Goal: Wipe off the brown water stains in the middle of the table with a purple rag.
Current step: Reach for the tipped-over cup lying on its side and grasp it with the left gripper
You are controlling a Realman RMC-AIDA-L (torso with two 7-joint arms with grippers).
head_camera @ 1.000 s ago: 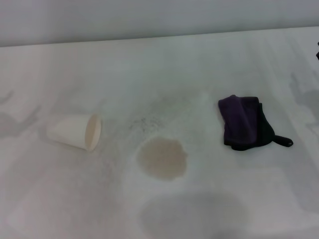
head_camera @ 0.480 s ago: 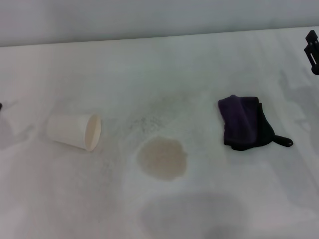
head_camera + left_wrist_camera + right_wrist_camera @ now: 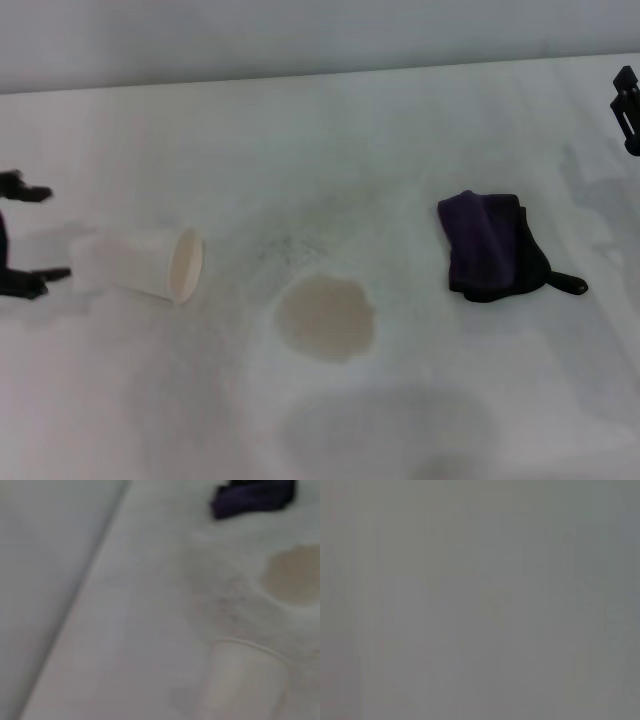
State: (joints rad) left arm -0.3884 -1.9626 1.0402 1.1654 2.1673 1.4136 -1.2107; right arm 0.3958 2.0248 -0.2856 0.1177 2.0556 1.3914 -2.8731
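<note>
The brown water stain (image 3: 326, 318) is a roundish tan puddle in the middle of the white table (image 3: 330, 140). It also shows in the left wrist view (image 3: 295, 575). The purple rag (image 3: 490, 248) lies folded to the right of it, black tab pointing right, and shows in the left wrist view (image 3: 255, 495) too. My left gripper (image 3: 55, 232) is open at the left edge, its fingers spread just behind the base of a tipped cup. My right gripper (image 3: 628, 105) shows only partly at the far right edge, well behind the rag. The right wrist view is plain grey.
A white paper cup (image 3: 140, 262) lies on its side left of the stain, mouth toward the stain; it also shows in the left wrist view (image 3: 245, 685). A faint grey shadow patch (image 3: 390, 430) lies near the front edge.
My left gripper has come into view from the left edge, up to the cup's base. My right gripper entered at the far right and has since held still. Rag and stain are unmoved.
</note>
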